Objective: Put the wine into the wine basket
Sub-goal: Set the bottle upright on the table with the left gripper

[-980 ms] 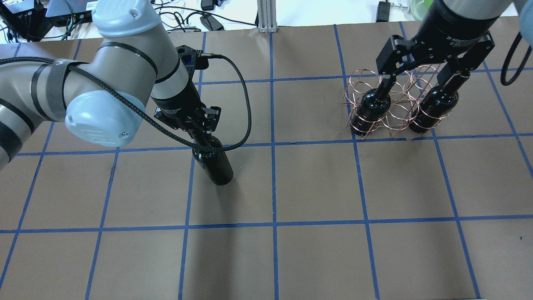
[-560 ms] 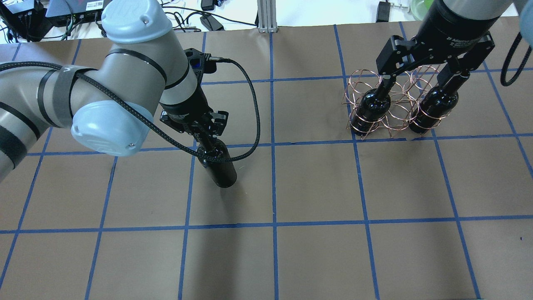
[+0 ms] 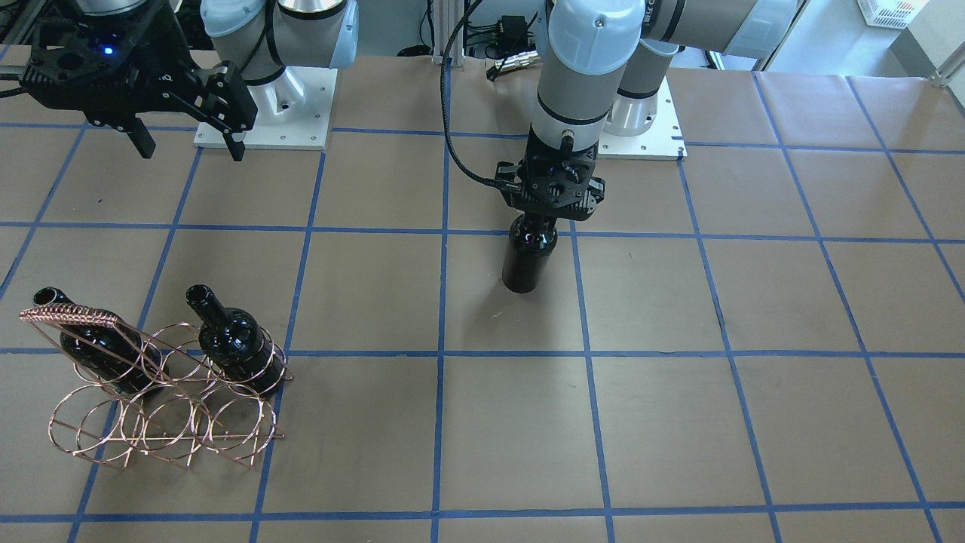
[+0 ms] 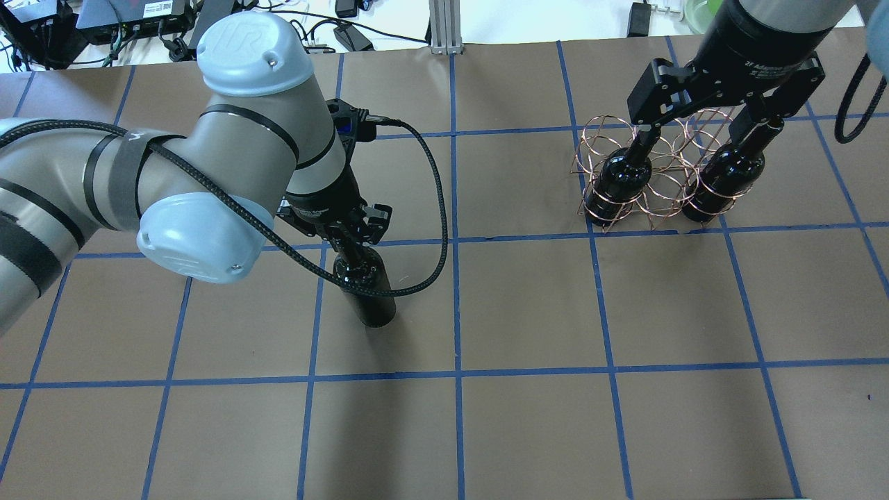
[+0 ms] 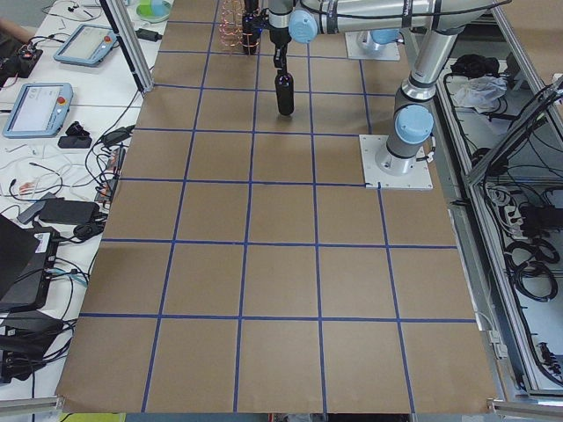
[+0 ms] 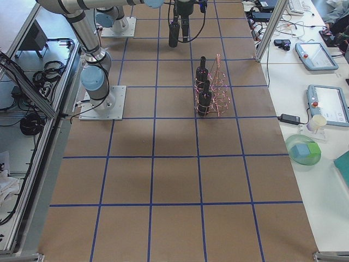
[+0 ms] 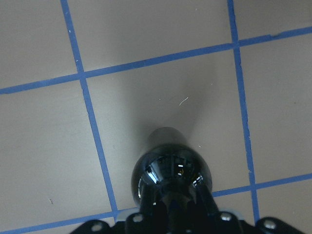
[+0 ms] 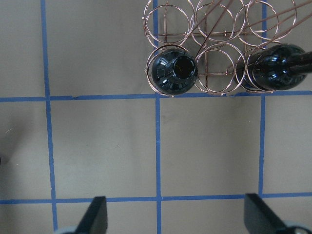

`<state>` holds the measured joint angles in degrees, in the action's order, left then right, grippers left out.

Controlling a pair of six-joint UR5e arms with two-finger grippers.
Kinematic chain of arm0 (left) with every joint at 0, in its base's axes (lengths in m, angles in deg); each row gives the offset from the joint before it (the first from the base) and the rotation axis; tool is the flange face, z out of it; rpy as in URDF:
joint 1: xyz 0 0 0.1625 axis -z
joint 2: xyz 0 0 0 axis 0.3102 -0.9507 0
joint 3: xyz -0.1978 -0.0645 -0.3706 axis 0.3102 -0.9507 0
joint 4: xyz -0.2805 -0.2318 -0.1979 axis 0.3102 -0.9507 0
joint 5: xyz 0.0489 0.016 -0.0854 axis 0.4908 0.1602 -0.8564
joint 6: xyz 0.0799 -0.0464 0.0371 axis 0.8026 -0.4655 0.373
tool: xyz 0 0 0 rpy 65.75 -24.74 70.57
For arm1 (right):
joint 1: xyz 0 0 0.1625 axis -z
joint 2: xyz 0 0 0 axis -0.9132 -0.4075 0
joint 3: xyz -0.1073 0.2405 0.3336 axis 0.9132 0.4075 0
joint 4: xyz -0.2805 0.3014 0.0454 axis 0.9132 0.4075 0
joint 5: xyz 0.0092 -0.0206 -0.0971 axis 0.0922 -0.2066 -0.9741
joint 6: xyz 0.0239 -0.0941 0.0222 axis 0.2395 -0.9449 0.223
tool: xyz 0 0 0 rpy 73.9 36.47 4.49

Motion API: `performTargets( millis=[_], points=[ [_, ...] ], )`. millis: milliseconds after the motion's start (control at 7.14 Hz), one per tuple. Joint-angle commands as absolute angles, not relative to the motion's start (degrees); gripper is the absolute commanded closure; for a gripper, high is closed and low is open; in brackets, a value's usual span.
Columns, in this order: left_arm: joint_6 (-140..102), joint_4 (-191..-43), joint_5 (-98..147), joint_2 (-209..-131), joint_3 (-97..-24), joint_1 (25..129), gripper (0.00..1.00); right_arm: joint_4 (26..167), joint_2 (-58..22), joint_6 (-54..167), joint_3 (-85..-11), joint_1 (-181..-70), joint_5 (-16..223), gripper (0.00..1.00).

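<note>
My left gripper point(image 4: 353, 239) is shut on the neck of a near-black wine bottle point(image 4: 369, 295) and holds it upright near the table's middle; I cannot tell whether its base touches the table. It also shows in the front view point(image 3: 529, 260) and the left wrist view point(image 7: 170, 170). The copper wire wine basket point(image 4: 660, 191) stands at the right, with two like bottles point(image 4: 618, 182) point(image 4: 726, 179) in its end rings and the ring between them empty. My right gripper point(image 4: 701, 132) hangs open and empty above the basket point(image 8: 214, 29).
Brown paper with a blue tape grid covers the table point(image 4: 528, 312). Cables and electronics point(image 4: 125, 28) lie beyond the far edge. The two arm bases point(image 3: 264, 113) stand at the robot's side.
My left gripper has carried the bottle to the right and toward the robot's side of the table. The right gripper, basket and its two bottles have not moved.
</note>
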<state>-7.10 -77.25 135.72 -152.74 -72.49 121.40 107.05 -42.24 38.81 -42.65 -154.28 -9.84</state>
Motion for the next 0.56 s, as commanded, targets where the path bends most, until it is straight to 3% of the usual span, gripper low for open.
performTargets(
  millis=[0, 420],
  points=[
    [-7.26, -77.24, 135.55, -152.89, -72.62, 121.96, 1.0, 107.0, -42.24, 38.82, -42.65, -154.28, -9.84, 0.0],
    [-7.35, -77.24, 135.2, -153.07, -72.71, 121.96, 1.0, 107.08, -42.24, 38.82, -42.56, -154.28, -9.84, 0.0]
  ],
)
